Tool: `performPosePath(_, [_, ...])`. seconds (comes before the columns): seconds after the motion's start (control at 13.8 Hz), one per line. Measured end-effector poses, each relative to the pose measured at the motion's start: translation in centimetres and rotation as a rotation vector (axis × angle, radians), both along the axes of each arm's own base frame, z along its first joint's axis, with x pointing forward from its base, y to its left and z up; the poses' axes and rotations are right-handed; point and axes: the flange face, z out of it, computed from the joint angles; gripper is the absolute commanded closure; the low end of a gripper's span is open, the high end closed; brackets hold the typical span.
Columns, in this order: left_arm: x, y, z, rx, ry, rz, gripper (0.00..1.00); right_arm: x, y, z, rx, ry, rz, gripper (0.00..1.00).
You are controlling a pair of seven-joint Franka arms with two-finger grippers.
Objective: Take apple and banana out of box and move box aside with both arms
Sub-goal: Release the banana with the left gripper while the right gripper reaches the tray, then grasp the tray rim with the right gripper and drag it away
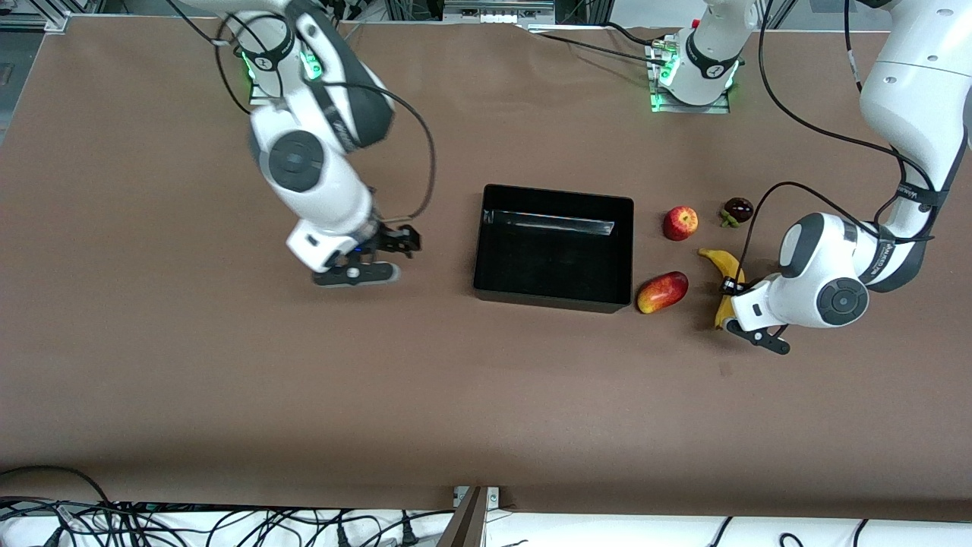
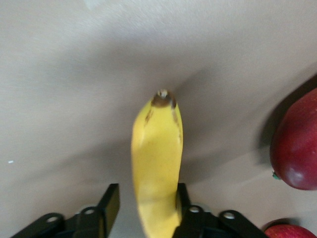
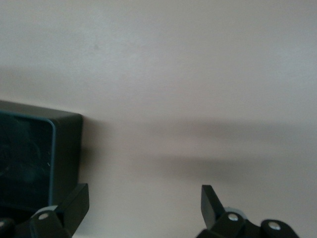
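Observation:
The yellow banana [image 1: 727, 267] lies on the brown table toward the left arm's end. My left gripper [image 1: 727, 305] is down over it, open, with a finger on each side; in the left wrist view the banana [image 2: 157, 163] touches one finger and a gap shows at the other, around my left gripper [image 2: 147, 192]. The red apple [image 1: 680, 222] lies between the banana and the black box [image 1: 554, 296], which stands mid-table with nothing in it. My right gripper [image 1: 399, 243] is open and holds nothing, high over the table beside the box's wall [image 3: 67, 148]; it also shows in the right wrist view [image 3: 144, 194].
A red-and-yellow mango-like fruit [image 1: 662, 292] lies by the box's corner nearer the front camera, also seen in the left wrist view [image 2: 297, 144]. A small dark fruit [image 1: 737, 209] lies farther back than the banana. Cables hang along the table's front edge.

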Motion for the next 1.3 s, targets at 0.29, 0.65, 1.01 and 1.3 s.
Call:
performPosePath(0.29, [1.2,-1.1,7.9,0.042,-0.086,-0.02,0.0,-2.2,8.1,-4.6,0.015,0.003,-0.121,0.0])
performPosePath(0.65, [2.8,-2.1,22.2,0.108,-0.165,-0.007,0.0,-5.0,12.4,-8.1,-0.011,0.04,-0.207,0.14])
performPosePath(1.01, [1.7,-2.6,31.6,0.032,-0.111,0.073,0.0,-6.6,14.0,-9.4,-0.026,0.053,-0.185,0.6])
performPosePath(1.3, [-1.2,-3.8,37.9,0.017,-0.159,0.204,0.0,-7.3,14.4,-10.8,-0.041,0.067,-0.176,1.0])
